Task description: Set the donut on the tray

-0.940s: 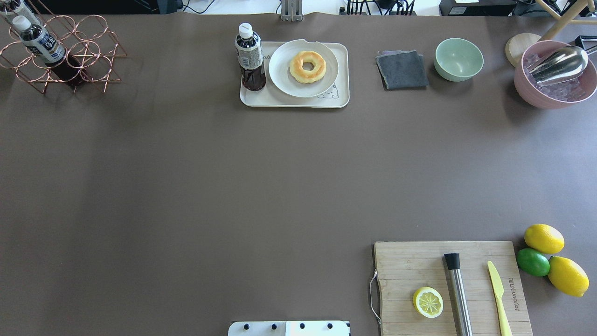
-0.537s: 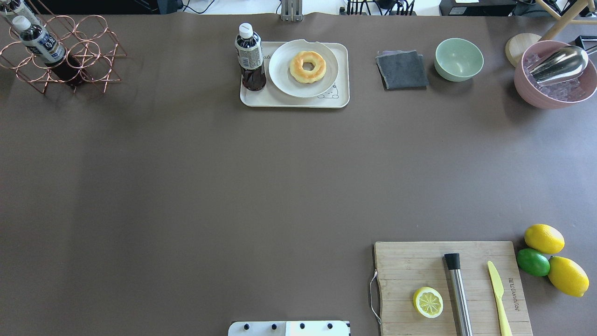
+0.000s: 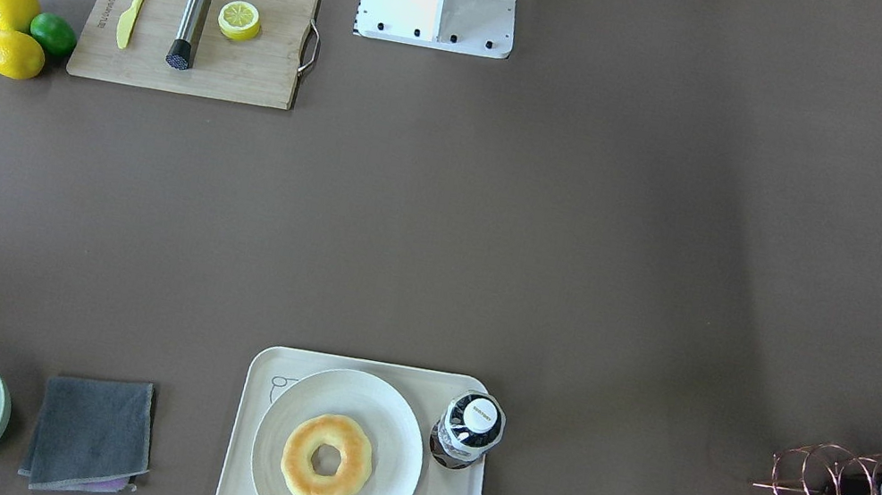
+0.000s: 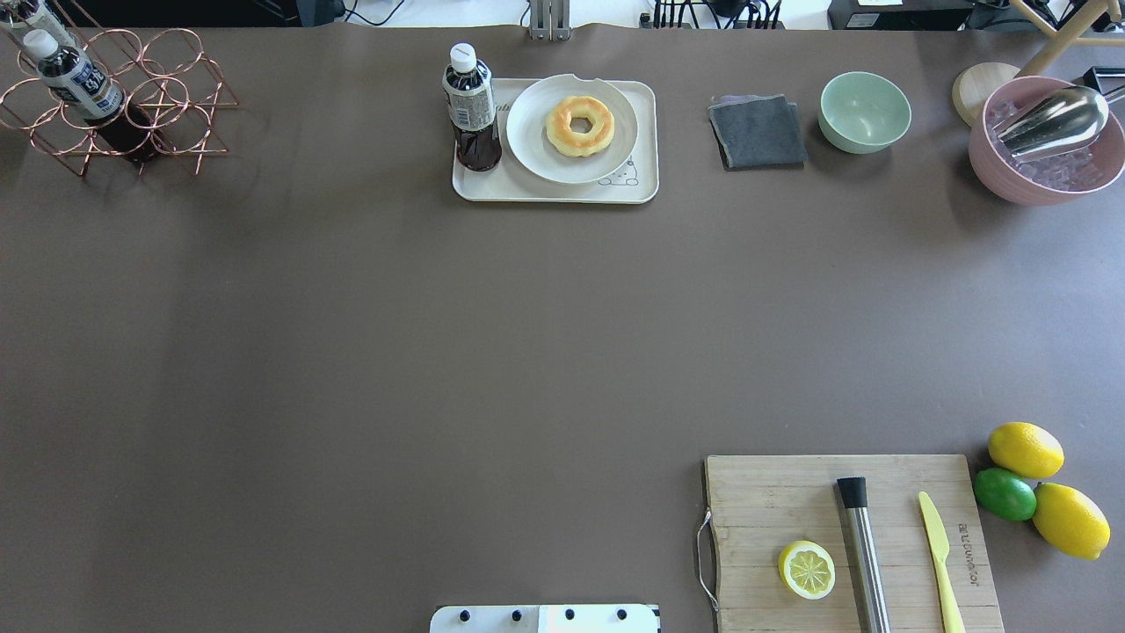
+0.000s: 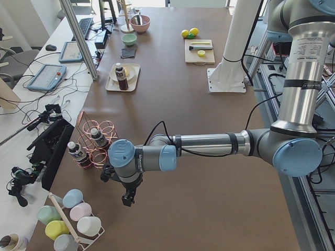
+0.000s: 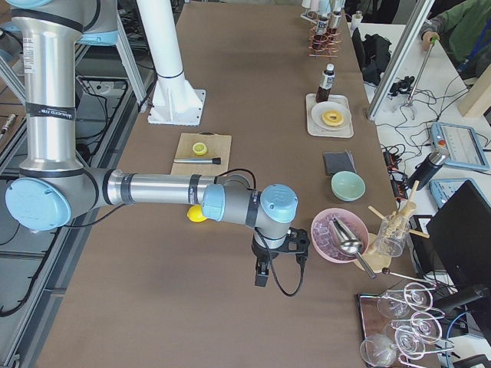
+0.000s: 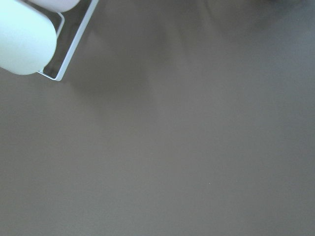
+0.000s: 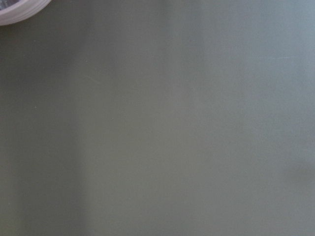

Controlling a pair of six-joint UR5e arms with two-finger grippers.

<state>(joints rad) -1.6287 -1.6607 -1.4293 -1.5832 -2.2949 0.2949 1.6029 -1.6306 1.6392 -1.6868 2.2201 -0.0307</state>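
no change over the last second: donut already on tray

donut (image 4: 580, 126) lay flat on the white plate (image 4: 538, 141), and the plate sat on the tray (image 4: 562, 192), far side of the table, mid-width. dark bottle (image 4: 471, 110) stood upright on the same tray, just left of the plate. nothing shifted between the overhead frames. my read: placement looked done and the arms were parked. left gripper (image 5: 127, 199) hung over the left end by the copper rack (image 5: 107, 128), right gripper (image 6: 261, 277) over the right end beside the pink bowl (image 6: 316, 239). both were well apart from the donut. released or clenched: couldn't tell from the side views.
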